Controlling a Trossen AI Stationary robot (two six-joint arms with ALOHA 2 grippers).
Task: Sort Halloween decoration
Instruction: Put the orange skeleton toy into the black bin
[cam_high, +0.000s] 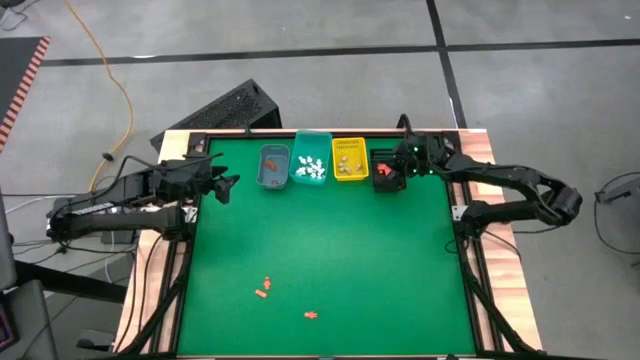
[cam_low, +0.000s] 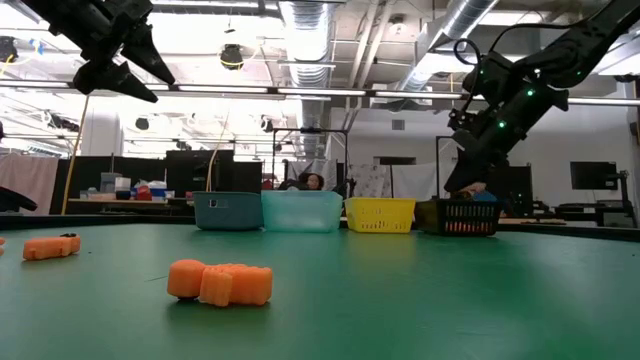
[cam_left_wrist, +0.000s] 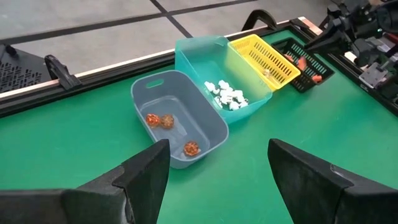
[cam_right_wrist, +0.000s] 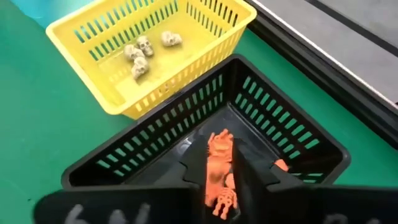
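Four small bins stand in a row at the far edge: blue (cam_high: 273, 167) with round orange-brown pieces (cam_left_wrist: 168, 121), teal (cam_high: 310, 165) with white pieces (cam_left_wrist: 225, 94), yellow (cam_high: 350, 160) with tan skulls (cam_right_wrist: 140, 53), and black (cam_high: 385, 175). Three orange pieces (cam_high: 263, 290) lie loose near the table's near edge. My right gripper (cam_right_wrist: 219, 186) is over the black bin (cam_right_wrist: 261, 109), shut on an orange skeleton figure. My left gripper (cam_left_wrist: 217, 180) is open, raised above the table, left of the blue bin (cam_left_wrist: 180, 118). My right gripper pinches the orange skeleton figure (cam_right_wrist: 216, 163) between its two fingers, coming from above and pointing down into the black bin. The figure lies along the gap between the fingers. In the low view it sits at about the bin's rim (cam_low: 475, 190), clear of the floor.
Another orange piece (cam_right_wrist: 280, 165) lies on the black bin's floor. A raised black frame (cam_high: 300, 133) borders the green mat. The mat's middle (cam_high: 330, 240) holds nothing. A dark case (cam_high: 225, 108) lies on the floor beyond the far edge.
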